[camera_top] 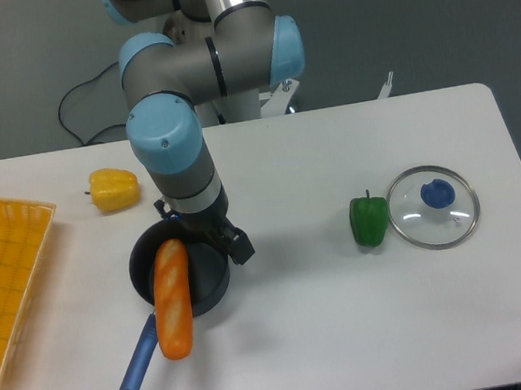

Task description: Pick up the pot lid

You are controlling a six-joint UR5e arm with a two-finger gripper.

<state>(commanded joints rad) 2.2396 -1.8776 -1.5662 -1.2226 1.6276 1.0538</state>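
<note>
here, one lid [419, 227] sits beside one green pepper [370, 221].

Glassy lid [415, 207]; glossy pepper [370, 220]

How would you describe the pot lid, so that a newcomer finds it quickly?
On the white table, find the green bell pepper at the picture's right. Just right of it lies the pot lid: a round disc with a blue knob, see-through where the pepper is solid green.
</note>
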